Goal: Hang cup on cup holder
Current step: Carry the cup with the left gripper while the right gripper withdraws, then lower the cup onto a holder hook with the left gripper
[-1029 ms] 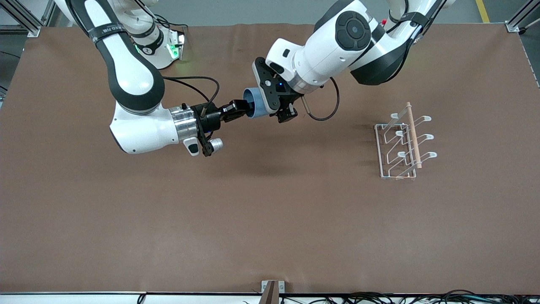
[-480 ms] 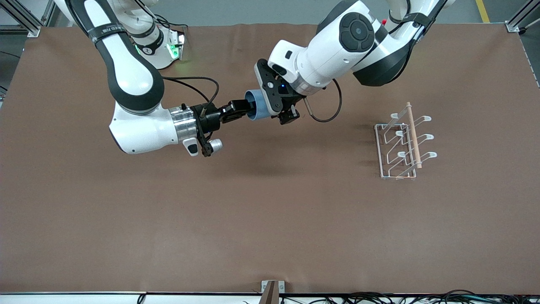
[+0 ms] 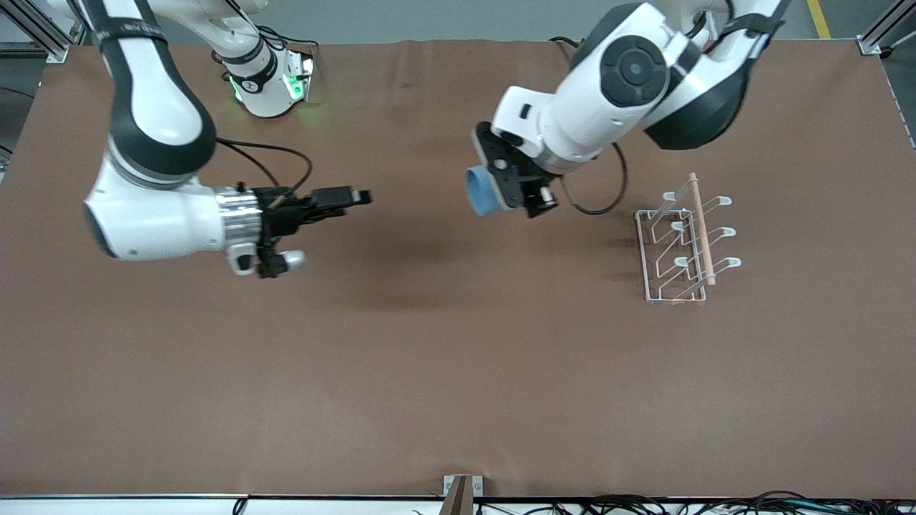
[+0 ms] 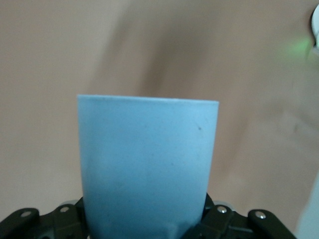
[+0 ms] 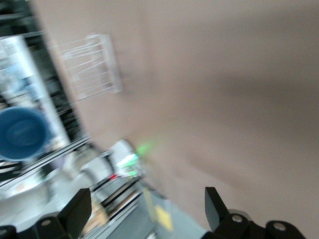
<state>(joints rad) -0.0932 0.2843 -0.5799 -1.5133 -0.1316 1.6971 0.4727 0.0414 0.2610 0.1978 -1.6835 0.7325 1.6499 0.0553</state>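
The light-blue cup (image 3: pixel 478 192) is held on its side in my left gripper (image 3: pixel 509 187), up over the middle of the brown table. In the left wrist view the cup (image 4: pixel 147 164) fills the space between the jaws. The white wire cup holder (image 3: pixel 680 247) with its wooden dowel (image 3: pixel 701 229) stands on the table toward the left arm's end. My right gripper (image 3: pixel 352 197) is open and empty, up over the table toward the right arm's end, apart from the cup. The right wrist view shows the cup (image 5: pixel 22 132) and the holder (image 5: pixel 92 67) at a distance.
The brown mat (image 3: pixel 458 372) covers the whole table. The right arm's base (image 3: pixel 268 79) with a green light stands at the table's robot edge. Cables run along the edge nearest the front camera.
My right gripper has let go of the cup and drawn back toward the right arm's end. My left gripper has carried the cup toward the cup holder.
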